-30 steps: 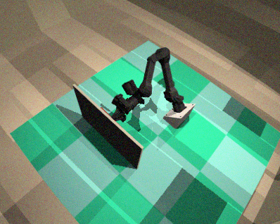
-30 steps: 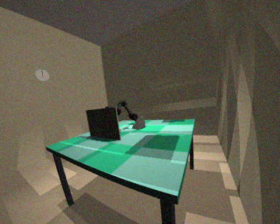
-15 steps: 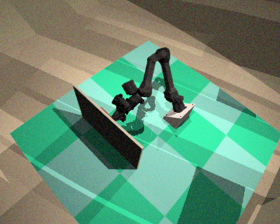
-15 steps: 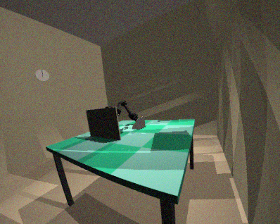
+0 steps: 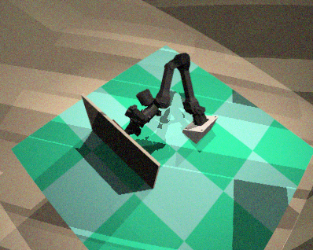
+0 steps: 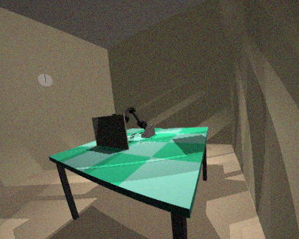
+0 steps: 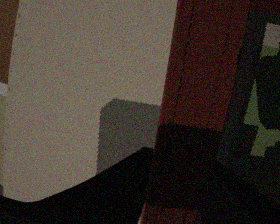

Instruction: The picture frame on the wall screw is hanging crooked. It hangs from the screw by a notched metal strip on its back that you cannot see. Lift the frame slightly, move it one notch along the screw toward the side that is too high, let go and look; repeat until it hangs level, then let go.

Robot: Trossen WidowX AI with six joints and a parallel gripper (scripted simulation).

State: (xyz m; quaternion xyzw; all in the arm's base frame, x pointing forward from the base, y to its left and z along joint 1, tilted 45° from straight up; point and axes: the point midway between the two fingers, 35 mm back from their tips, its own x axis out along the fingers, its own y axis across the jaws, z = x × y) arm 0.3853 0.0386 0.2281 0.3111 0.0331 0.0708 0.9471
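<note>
The picture frame (image 7: 206,60) shows in the wrist view as a dark red bar around a dark mat and a green and black picture. Its side bar leans in that view. My gripper (image 5: 132,130) is shut on the picture frame at the upright panel; the dark fingers show low in the wrist view. The panel (image 5: 123,151) (image 6: 111,131) (image 7: 81,60) is dark from behind and pale beige in the wrist view. It hides nearly all of the frame in the top and exterior views. The screw and the notched strip are hidden, and I cannot tell how level the frame hangs.
The green checkered table (image 5: 202,196) (image 6: 155,184) carries the panel and the arm. The arm's pale wedge-shaped base (image 5: 197,135) (image 6: 149,131) stands behind the panel as seen in the exterior view. A round clock (image 6: 45,80) hangs on the room wall.
</note>
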